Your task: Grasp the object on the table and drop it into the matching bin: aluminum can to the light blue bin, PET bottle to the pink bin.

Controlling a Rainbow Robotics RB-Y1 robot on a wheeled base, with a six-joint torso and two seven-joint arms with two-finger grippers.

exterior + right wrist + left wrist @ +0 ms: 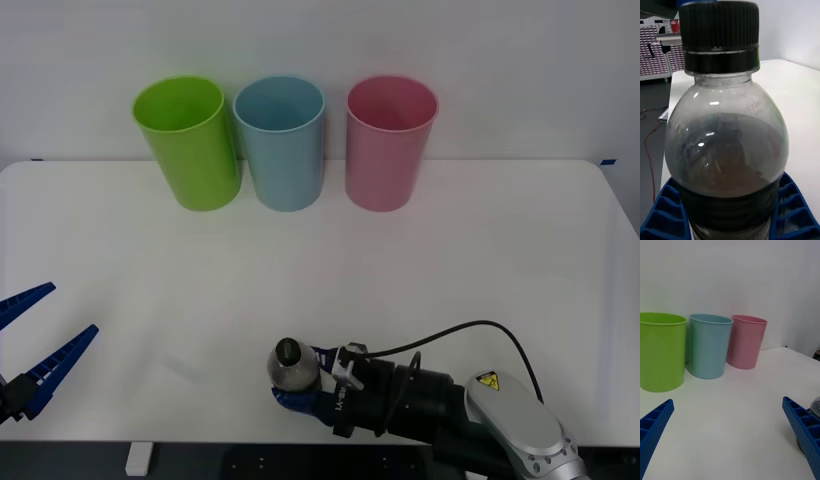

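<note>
The PET bottle (289,363), small and clear with a black cap, stands upright near the table's (480,260) front edge, a little left of centre. My right gripper (298,378) is shut on it, one blue finger on each side of its dark ribbed base. In the right wrist view the bottle (726,142) is very close, and the blue fingers (662,213) hug its lower part. The pink bin (390,142) stands at the back, right of the light blue bin (281,141). At the front left edge my left gripper (72,310) hangs open and holds nothing.
A lime green bin (188,140) stands left of the light blue bin; the three form a row along the far edge. In the left wrist view the pink bin (746,341) is the farthest of the row. A black cable (470,330) loops over my right wrist.
</note>
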